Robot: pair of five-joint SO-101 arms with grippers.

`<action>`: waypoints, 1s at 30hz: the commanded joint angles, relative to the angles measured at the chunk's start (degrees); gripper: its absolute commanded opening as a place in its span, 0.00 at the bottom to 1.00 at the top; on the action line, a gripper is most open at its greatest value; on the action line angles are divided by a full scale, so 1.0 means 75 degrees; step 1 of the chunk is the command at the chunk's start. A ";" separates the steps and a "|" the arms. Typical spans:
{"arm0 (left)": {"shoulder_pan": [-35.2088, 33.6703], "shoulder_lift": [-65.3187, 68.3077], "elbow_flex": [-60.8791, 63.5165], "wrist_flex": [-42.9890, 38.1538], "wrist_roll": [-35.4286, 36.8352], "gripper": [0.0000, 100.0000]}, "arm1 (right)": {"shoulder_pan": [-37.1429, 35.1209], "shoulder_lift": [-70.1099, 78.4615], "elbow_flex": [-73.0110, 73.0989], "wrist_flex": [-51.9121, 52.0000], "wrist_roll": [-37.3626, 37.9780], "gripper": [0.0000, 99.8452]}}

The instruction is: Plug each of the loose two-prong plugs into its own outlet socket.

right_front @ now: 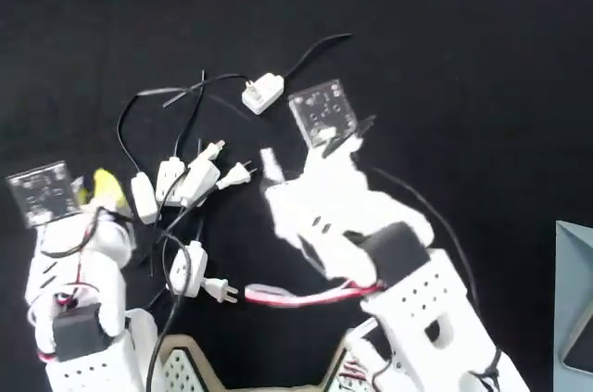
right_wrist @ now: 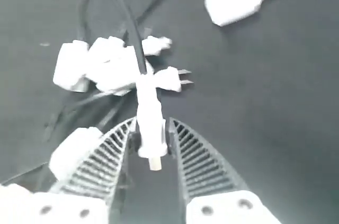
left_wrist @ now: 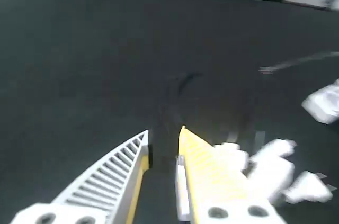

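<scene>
The right gripper [right_wrist: 151, 124] is clamped on a white plug [right_wrist: 150, 102] at mid-surface. Its black cable [right_wrist: 124, 12] runs far-left past the outlet sockets [right_wrist: 100, 62]. Holding the body side-on probably steadies it for lining up. The left gripper [left_wrist: 164, 134] hangs at the left above the black surface [right_front: 463, 58], fingers parted and empty, likely ready to brace a socket.

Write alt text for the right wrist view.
The right gripper clamps a white plug whose black cable runs away over the dark table. Beyond lie a cluster of white plugs and a separate white adapter.
</scene>
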 commanded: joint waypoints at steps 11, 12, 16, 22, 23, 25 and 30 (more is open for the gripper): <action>0.3499 -0.0023 0.0334 -0.0797 -0.0363 0.11 | -0.1958 -0.0990 0.1834 -0.1993 0.0035 0.01; 0.3604 -0.0023 0.0381 -0.0785 -0.0504 0.11 | -0.2028 -0.0990 0.1928 -0.2110 0.0035 0.01; 0.3956 -0.0023 0.0580 -0.0785 -0.0774 0.11 | -0.2297 -0.0990 0.2198 -0.2368 0.0035 0.01; 0.4015 -0.0023 0.0580 -0.0774 -0.0973 0.11 | -0.2344 -0.0990 0.2409 -0.2403 0.0035 0.01; 0.4015 -0.0023 0.0580 -0.0774 -0.0973 0.11 | -0.2356 -0.0990 0.2421 -0.2403 0.0035 0.01; 0.4026 -0.0023 0.0580 -0.0774 -0.1008 0.11 | -0.2356 -0.0990 0.2421 -0.2368 0.0035 0.01; 0.4472 -0.0059 0.0404 -0.0234 -0.1301 0.11 | -0.2356 -0.0979 0.2608 -0.2403 0.0047 0.01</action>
